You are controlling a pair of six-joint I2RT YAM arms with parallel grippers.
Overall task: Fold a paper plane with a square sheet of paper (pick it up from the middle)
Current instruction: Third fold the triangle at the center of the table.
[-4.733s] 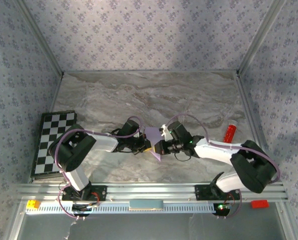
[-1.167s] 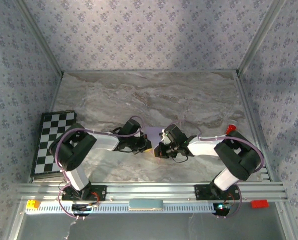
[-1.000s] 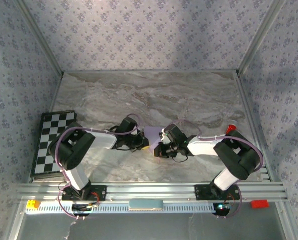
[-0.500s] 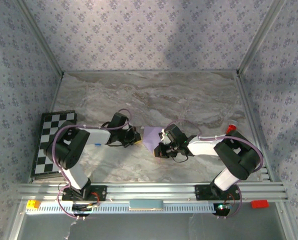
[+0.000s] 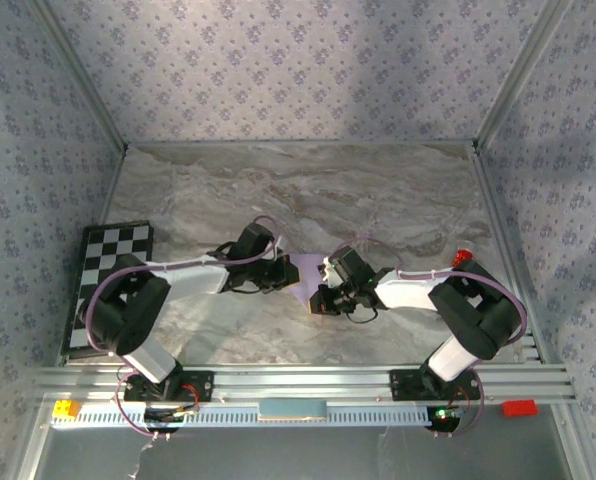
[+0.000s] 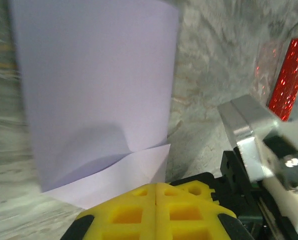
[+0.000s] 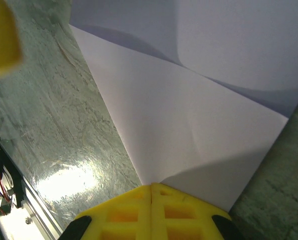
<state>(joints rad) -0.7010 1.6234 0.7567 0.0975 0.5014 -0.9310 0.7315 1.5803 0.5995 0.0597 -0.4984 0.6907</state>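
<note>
Left hand (image 5: 282, 281) back at sheet (image 5: 306, 268), sheet mostly hidden

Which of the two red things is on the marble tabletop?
The glittery red tube, near the right edge of the marble tabletop; the red block lies off it, on the near ledge.

The closed left end effector (image 6: 156, 187) sits against the folded square sheet of paper (image 6: 96, 90) on marble.

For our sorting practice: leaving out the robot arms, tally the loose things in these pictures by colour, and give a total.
Lilac: 1, the square sheet of paper
Red: 2, glitter tube, red block
Yellow: 1, yellow block
Black-and-white: 1, chequered board
Total: 5
</note>
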